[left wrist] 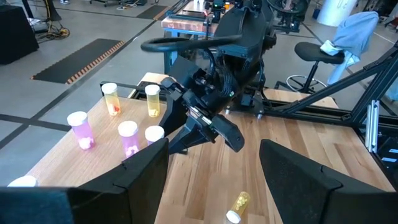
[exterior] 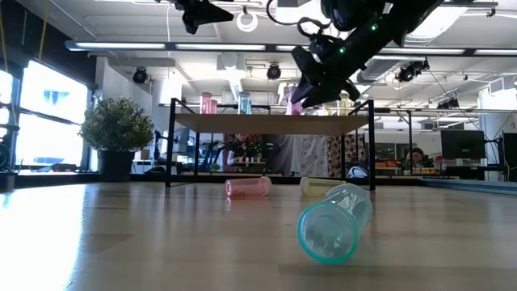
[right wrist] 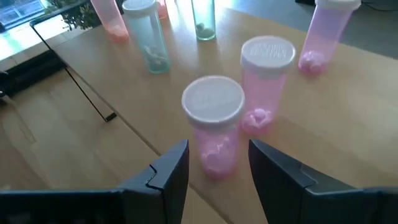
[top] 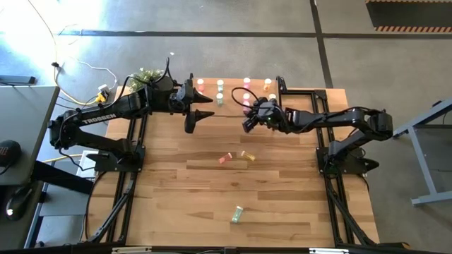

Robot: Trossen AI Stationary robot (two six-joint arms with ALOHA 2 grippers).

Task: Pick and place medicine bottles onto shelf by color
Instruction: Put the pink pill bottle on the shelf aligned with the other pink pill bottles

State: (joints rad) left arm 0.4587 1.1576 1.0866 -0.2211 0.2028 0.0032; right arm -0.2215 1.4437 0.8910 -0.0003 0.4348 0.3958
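Both arms reach shelfward: right tool [right wrist: 213, 163] open astride a pink bottle [right wrist: 213, 124], left tool [left wrist: 214, 168] open.

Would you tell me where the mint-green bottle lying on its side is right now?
In the high view, the mint-green bottle lies alone on the tabletop's near half, closer to the front edge than the fallen salmon bottle and yellow bottle.
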